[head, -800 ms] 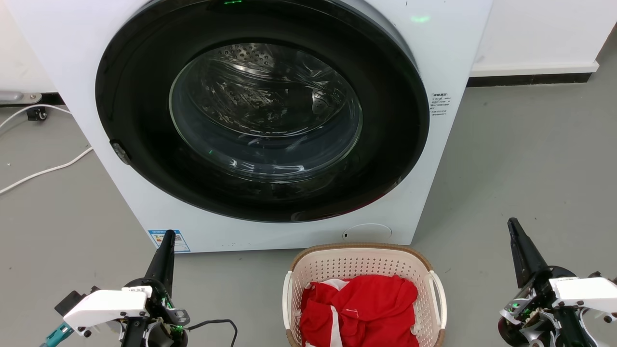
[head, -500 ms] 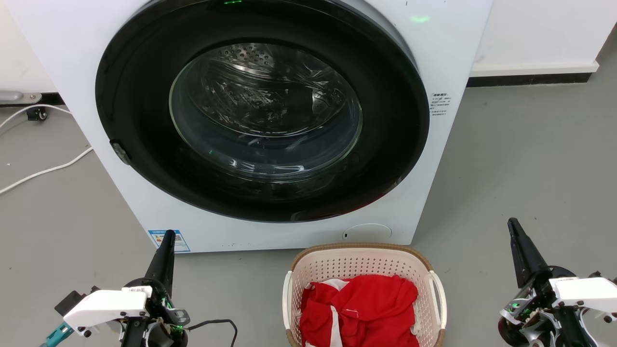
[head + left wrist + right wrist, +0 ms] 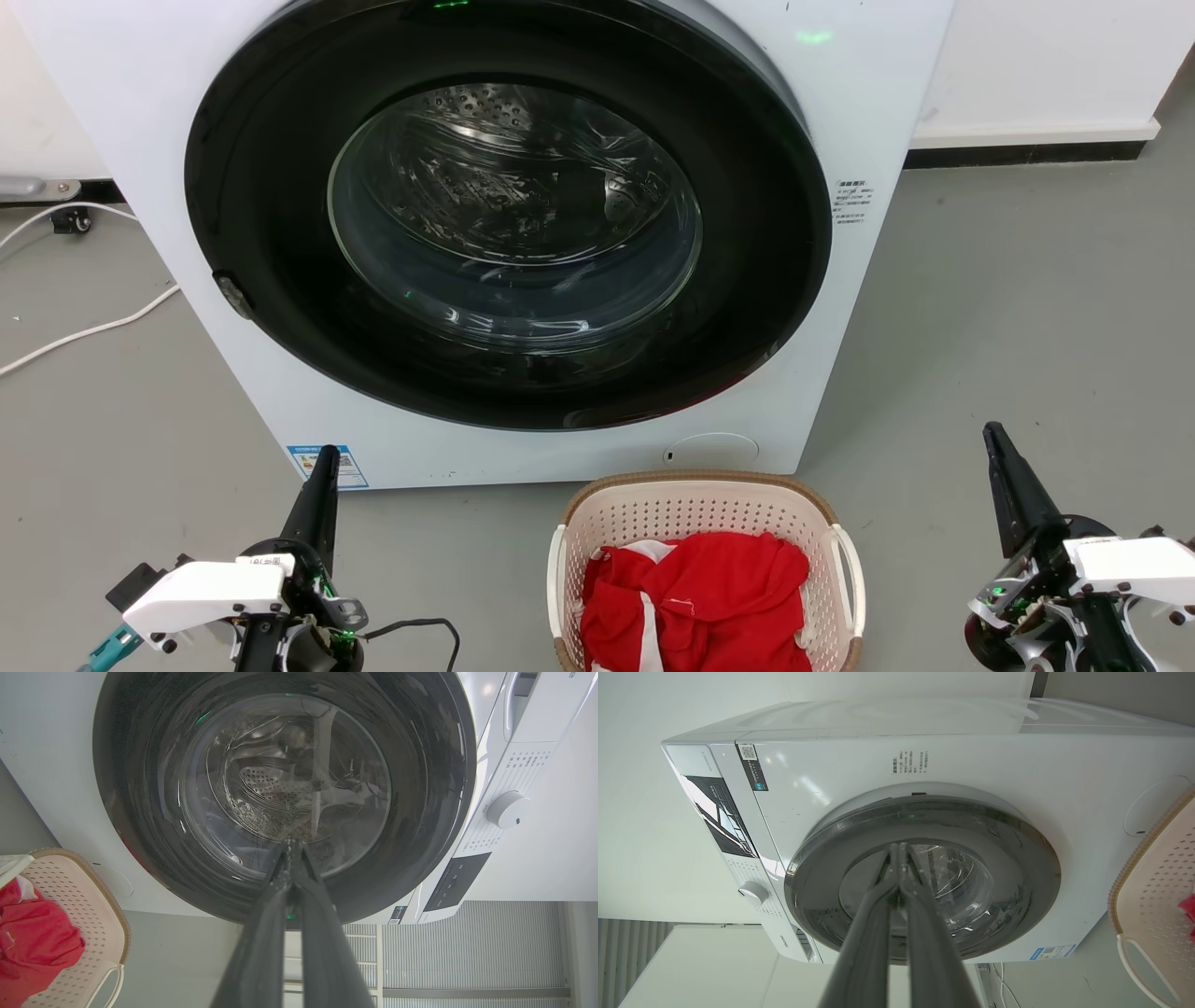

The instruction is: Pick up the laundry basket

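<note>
I have the front-loading washing machine (image 3: 887,112) across most of the head view. Its round dark door (image 3: 280,308) is closed, and the drum shows through the glass. The grey floor (image 3: 1008,308) spreads out on both sides of the machine. The laundry basket (image 3: 695,511) sits upright on the floor just in front of the machine, toward its right corner. It is between my two arms and touches neither. A red garment with white trim (image 3: 709,597) lies bunched inside it.

My left gripper (image 3: 327,457) hangs to the basket's left, well apart from it. Its fingers are pressed together with nothing between them, and in the left wrist view they point at the door glass. My right gripper (image 3: 992,434) hangs well off to the basket's right, also closed tip to tip and empty. A white cable (image 3: 84,331) trails over the floor left of the machine.
</note>
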